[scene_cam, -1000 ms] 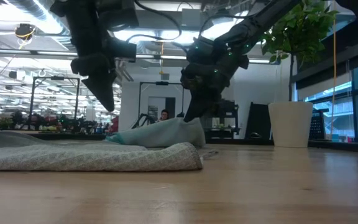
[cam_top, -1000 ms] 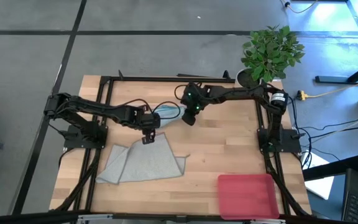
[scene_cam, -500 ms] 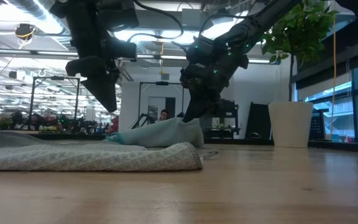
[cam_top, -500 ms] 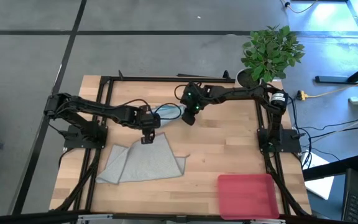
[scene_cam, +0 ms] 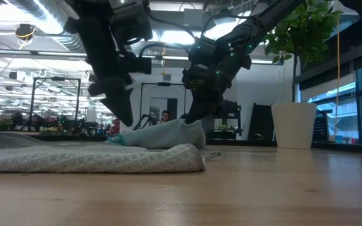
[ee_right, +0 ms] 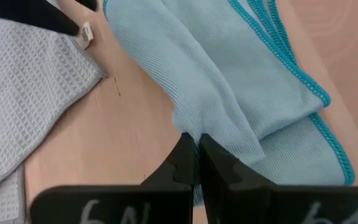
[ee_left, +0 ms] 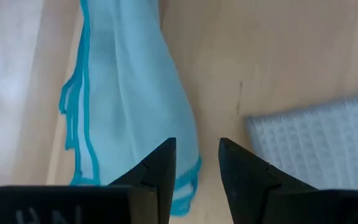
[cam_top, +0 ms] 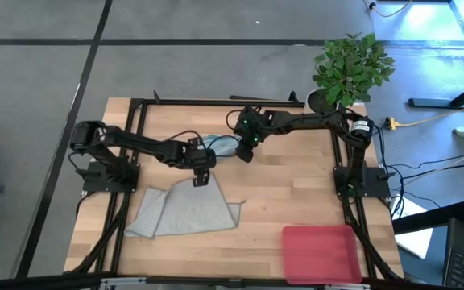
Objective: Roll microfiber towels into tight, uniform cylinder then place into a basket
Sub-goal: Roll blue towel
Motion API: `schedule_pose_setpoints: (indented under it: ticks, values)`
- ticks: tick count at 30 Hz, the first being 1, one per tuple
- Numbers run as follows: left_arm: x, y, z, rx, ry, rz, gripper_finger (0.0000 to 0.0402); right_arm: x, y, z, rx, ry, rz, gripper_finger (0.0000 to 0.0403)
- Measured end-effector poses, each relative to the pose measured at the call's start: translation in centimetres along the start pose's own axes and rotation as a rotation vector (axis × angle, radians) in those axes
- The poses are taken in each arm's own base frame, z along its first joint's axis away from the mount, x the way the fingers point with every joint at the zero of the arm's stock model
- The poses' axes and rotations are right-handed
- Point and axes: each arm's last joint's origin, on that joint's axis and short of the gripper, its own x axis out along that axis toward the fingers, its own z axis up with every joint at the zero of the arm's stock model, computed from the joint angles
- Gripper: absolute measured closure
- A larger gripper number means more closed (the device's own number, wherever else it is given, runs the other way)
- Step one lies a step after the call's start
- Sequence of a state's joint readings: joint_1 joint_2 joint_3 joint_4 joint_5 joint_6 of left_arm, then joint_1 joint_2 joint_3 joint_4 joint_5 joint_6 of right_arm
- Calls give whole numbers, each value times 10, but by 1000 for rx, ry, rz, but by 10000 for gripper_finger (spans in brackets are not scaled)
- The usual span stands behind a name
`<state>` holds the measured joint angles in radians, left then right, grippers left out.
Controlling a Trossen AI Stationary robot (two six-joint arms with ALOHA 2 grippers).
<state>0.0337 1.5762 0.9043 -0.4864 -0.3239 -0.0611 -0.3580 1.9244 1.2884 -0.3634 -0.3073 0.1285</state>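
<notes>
The light teal-blue towel lies bunched on the table at the far middle; it also shows in the low view. A white tag lies on the edge of the grey towel. My right gripper stands at the teal towel's right end, shut on it. My left gripper hovers just above the table, between the teal towel and the far corner of the pale grey-green towel. Its fingers are a little apart and empty. The pink basket sits at the near right. My right gripper pinches a raised fold of the teal towel between its two fingers, at the towel's right end. The fingers come from above, pointing down. The rest of the towel lies slack on the table.
The grey-green towel lies partly folded over at the near left. A potted plant stands at the table's far right corner. Bare wood lies between the towels and the basket.
My left gripper has gone toward the table's right edge and a little down, closer to the teal towel. My right gripper and both towels have kept still.
</notes>
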Motion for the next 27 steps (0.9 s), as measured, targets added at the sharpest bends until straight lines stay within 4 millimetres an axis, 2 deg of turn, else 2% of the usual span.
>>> schedule_pose_setpoints:
  ticks: [4, 11, 15, 27]
  values:
    - [9, 3, 1, -21, 8, 16, 291, 0, 0, 0, 0, 4, -1, 394]
    - [12, 16, 1, -110, 15, 24, 291, 0, 0, -1, -2, 6, -1, 394]
    - [18, 16, 0, -124, 33, -23, 291, 0, 0, -1, -3, 5, -1, 394]
    - [26, 14, 0, -95, 45, -18, 291, 0, 0, -1, -5, 6, -2, 394]
